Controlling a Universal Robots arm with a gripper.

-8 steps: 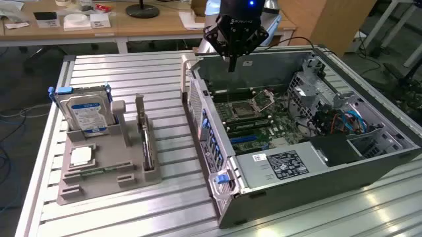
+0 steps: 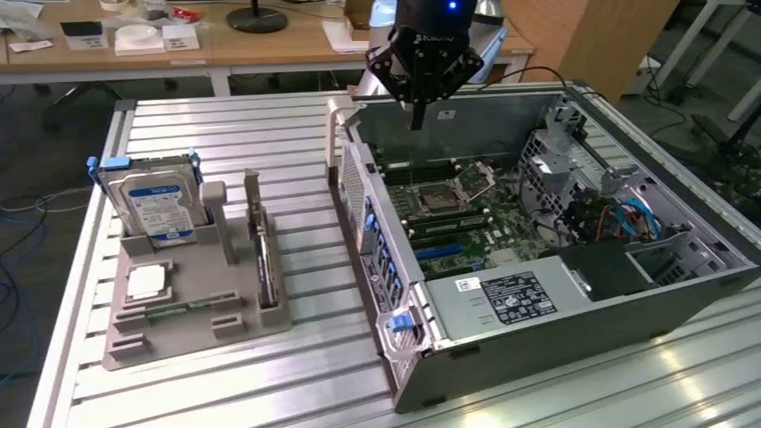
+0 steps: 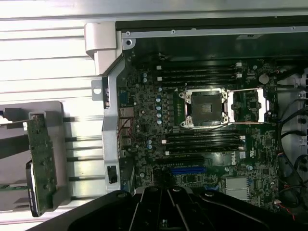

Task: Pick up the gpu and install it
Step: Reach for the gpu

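Note:
The gpu (image 2: 264,259) stands on edge in a slot of the grey holder (image 2: 178,334) on the exterior view's left, its silvery bracket at the far end. In the wrist view the gpu (image 3: 42,159) appears as a long green-backed card beside the case. My gripper (image 2: 416,120) hangs above the far part of the open computer case (image 2: 571,303), well to the right of the gpu and apart from it. Its fingers are shut together with nothing between them. The dark gripper (image 3: 168,204) body lies along the edge of the wrist view over the motherboard (image 3: 144,120).
A hard drive with a blue-white label (image 2: 149,201) stands in the same holder, with a processor chip (image 2: 145,281) and a memory stick (image 2: 178,309) lying in front. A blue slot (image 3: 188,170) sits on the motherboard. The case's side wall (image 2: 356,205) rises between holder and board.

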